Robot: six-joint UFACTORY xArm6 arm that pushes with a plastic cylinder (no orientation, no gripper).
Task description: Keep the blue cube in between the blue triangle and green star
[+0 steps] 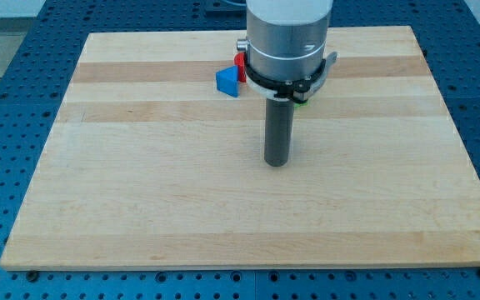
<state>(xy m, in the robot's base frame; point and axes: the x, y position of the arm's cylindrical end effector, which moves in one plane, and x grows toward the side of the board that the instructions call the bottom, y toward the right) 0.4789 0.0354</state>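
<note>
In the camera view, a blue block [227,82] with a wedge-like, angular shape (whether it is the cube or the triangle I cannot tell) sits on the pale wooden board [140,208] near the view's top centre, its sloping face turned toward the view's left, with no clear long axis. Touching it on the view's right is a red block [239,63], mostly hidden by the grey metal arm housing [287,37], and a sliver of a green block [302,99] peeks out beneath that housing. My tip [277,162] is the blunt end of a smooth dark rod with nothing to grasp, and it rests on the striped wood grain well below the blocks, toward the view's bottom right of the blue one.
</note>
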